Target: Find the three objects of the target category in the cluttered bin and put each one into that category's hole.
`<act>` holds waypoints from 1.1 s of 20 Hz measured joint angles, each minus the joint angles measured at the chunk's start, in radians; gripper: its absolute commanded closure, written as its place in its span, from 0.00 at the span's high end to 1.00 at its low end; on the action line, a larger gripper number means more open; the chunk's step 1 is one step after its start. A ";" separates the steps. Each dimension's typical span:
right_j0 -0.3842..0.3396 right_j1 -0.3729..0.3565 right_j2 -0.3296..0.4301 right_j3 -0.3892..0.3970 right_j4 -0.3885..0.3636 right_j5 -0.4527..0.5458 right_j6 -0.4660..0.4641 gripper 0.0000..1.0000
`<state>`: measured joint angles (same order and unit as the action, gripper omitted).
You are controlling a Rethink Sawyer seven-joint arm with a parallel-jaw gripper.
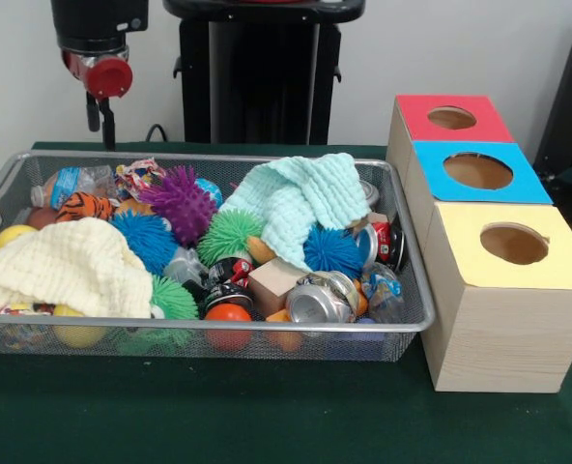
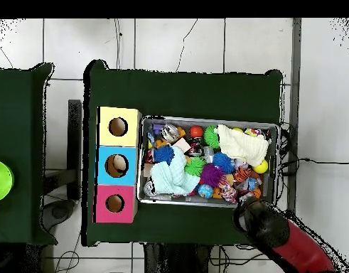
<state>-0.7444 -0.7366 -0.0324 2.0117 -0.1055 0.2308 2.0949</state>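
The wire mesh bin [image 1: 209,158] sits on the green table, full of clutter; it also shows in the overhead view [image 2: 205,119]. A clear bottle with a blue label [image 1: 69,184] lies at its far left corner. A clear, bottle-like thing [image 1: 381,290] lies at the front right, and another [image 1: 185,266] in the middle, half buried. The blue-topped box's hole [image 1: 477,171] is right of the bin, and it shows in the overhead view [image 2: 116,166]. My gripper [image 1: 101,121] hangs above and behind the bin's far left corner, empty, close to the labelled bottle.
A red-topped box [image 1: 450,118] and a yellow-topped box [image 1: 513,244] flank the blue one. A yellow cloth [image 1: 69,266] and a mint cloth [image 1: 296,203] cover part of the clutter. Spiky balls [image 1: 180,198] and crushed cans [image 1: 320,300] fill the bin. The arm [image 2: 276,234] reaches over the bin's corner.
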 measured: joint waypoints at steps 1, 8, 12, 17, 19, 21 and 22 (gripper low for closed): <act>-0.001 -0.002 0.000 -0.002 -0.002 0.004 0.000 1.00; -0.061 0.001 0.010 -0.068 -0.035 0.078 0.000 1.00; -0.114 0.033 0.019 -0.105 -0.054 0.077 0.000 1.00; -0.151 0.072 0.021 -0.137 -0.083 0.078 0.000 1.00; -0.156 0.081 0.024 -0.138 -0.098 0.078 0.000 1.00; -0.157 0.086 0.028 -0.139 -0.110 0.078 0.000 1.00; -0.157 0.088 0.032 -0.138 -0.117 0.078 0.000 1.00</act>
<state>-0.9017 -0.6490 -0.0007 1.8734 -0.2221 0.3084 2.0949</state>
